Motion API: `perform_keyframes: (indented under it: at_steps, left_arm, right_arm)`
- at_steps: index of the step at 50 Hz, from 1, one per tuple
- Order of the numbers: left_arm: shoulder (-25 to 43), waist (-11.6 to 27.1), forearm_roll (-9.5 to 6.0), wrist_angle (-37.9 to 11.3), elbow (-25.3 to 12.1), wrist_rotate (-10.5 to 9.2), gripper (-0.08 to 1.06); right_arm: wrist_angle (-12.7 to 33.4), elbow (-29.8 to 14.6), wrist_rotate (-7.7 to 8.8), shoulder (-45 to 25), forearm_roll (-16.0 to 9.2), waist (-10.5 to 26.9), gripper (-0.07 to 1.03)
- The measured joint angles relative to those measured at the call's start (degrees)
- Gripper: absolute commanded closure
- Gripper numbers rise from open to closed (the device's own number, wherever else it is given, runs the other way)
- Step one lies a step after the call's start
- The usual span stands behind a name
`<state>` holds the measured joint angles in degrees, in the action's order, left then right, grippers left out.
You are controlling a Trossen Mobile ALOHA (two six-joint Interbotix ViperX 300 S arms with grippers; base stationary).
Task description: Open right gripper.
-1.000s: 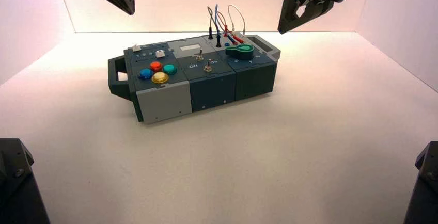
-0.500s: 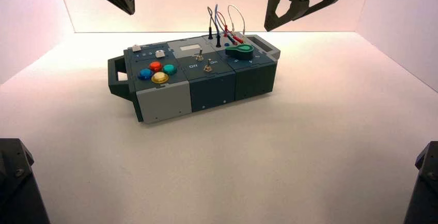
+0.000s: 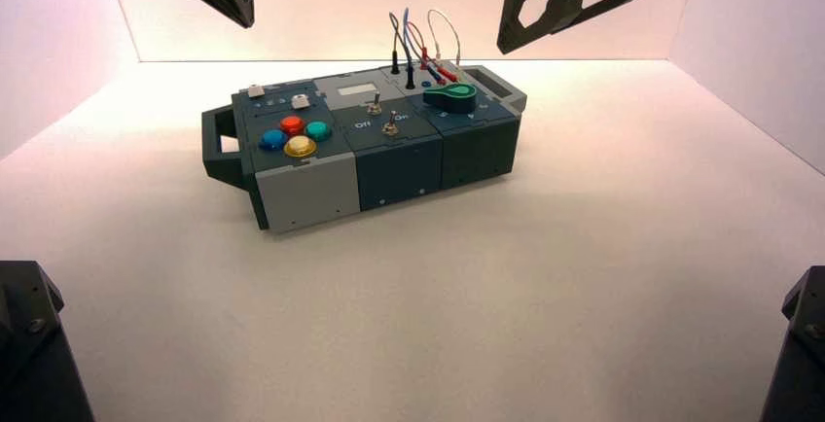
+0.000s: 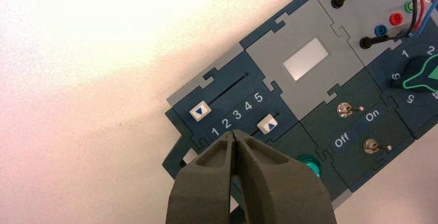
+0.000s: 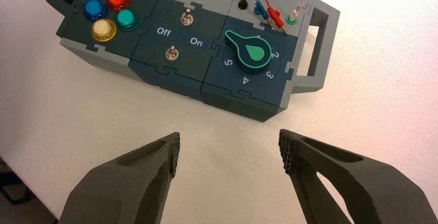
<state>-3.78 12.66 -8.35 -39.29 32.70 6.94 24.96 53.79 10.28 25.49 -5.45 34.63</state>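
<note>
My right gripper (image 3: 547, 25) hangs high above the box's far right end, off to the right of the wires. Its two long black fingers stand wide apart and hold nothing. In the right wrist view the right gripper (image 5: 230, 150) shows bare table between its ribbed fingertips (image 5: 175, 152), with the box (image 5: 170, 74) farther off. My left gripper (image 3: 236, 6) is parked high above the box's far left end. In the left wrist view the left gripper (image 4: 235, 134) is shut and empty, over the sliders (image 4: 200, 111).
The dark blue and grey box (image 3: 389, 164) stands turned on the white table, with several coloured buttons (image 3: 293, 135), two toggle switches (image 3: 379, 116), a green knob (image 3: 450, 96) and plugged wires (image 3: 423, 38). White walls close in the back and sides.
The right gripper's fingers have spread from close together to wide apart, and the gripper has swung slightly left. The left arm has not moved.
</note>
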Motion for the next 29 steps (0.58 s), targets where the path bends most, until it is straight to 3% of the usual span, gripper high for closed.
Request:
perform_keyframes:
  at_steps: [29]
  left_arm:
    - [0.00, 0.00, 0.00, 0.00, 0.00, 0.09, 1.01]
  right_arm:
    - [0.00, 0.00, 0.00, 1.05, 0.00, -0.09, -0.03]
